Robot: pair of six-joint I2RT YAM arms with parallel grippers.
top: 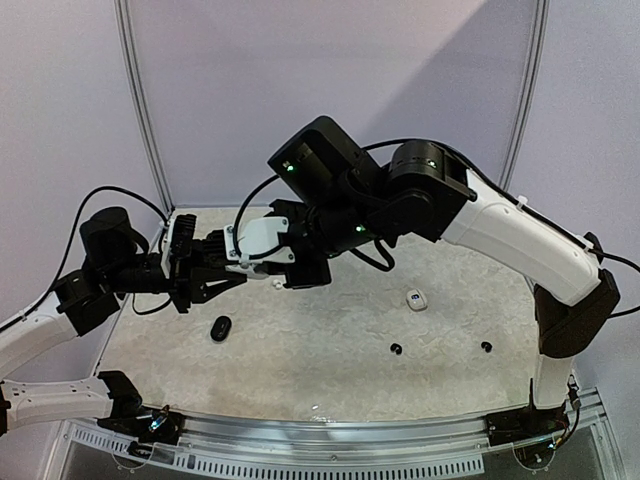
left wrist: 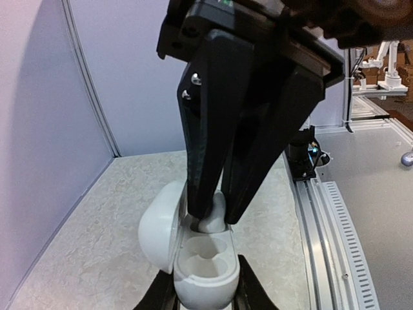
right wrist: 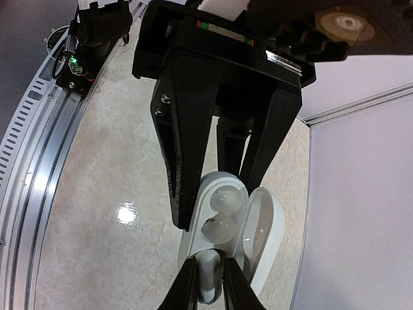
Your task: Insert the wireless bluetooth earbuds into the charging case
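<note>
White earbud (left wrist: 211,223): judged light, slick, tiny; pinched at sides by right gripper (left wrist: 215,216), touching open case (left wrist: 201,274) clamped by left gripper (right wrist: 218,201).

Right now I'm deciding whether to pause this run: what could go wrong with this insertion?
The white earbud pinched by the right gripper looks perched at a socket's edge, not seated. If released now, it might tip out and drop to the table. The charging case is clamped only at its near end by the left gripper, so a downward push could tilt or slip it.
</note>
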